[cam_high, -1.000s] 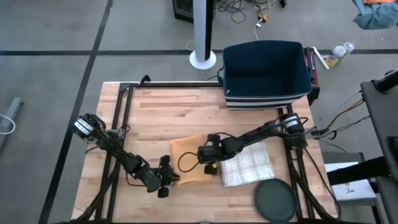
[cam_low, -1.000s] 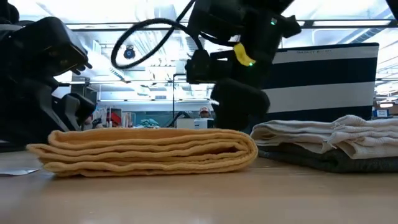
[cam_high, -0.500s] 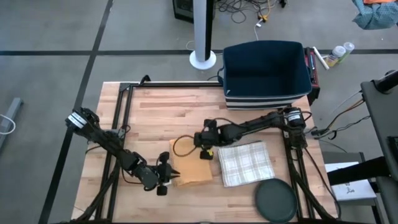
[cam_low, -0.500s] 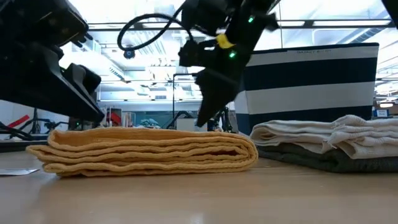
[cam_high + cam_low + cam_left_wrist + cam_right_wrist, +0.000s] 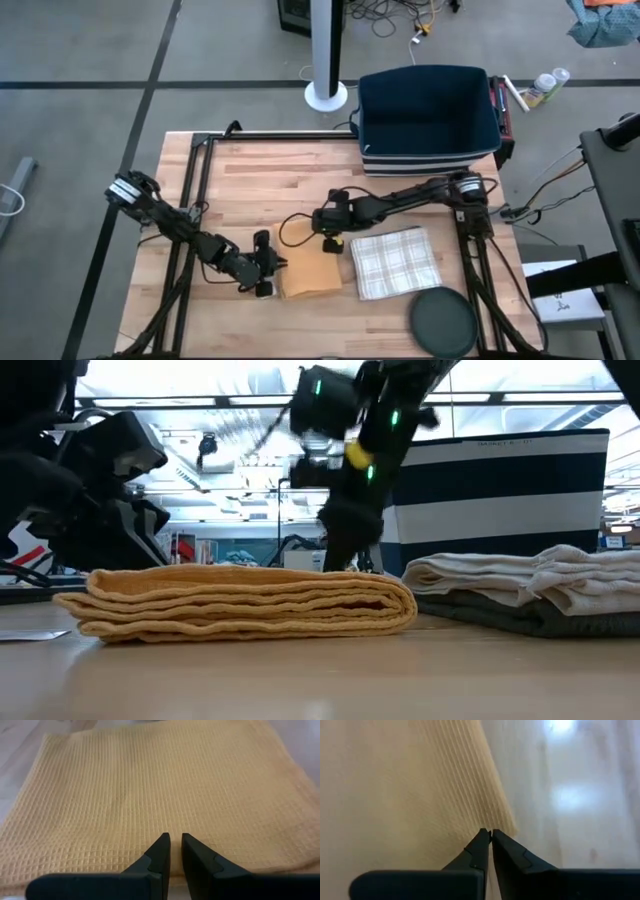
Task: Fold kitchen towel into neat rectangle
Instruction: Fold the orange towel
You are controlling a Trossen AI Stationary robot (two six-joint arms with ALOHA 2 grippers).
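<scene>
Two claws closed, empty: left claw (image 5: 175, 840), right claw (image 5: 487, 834) | yellow waffle-weave towel (image 5: 306, 265) folded rectangular

Right gripper (image 5: 331, 237) moves up the high view frame, off the middle of the yellow towel (image 5: 305, 268) to its upper right corner, fingers nearly together over that edge. Left gripper (image 5: 270, 272) moves up a little in the high view, from over the towel's lower left corner to just beside its left edge, fingers close together and holding nothing. Towel stays a flat folded rectangle with stacked layers in the low view.
</scene>
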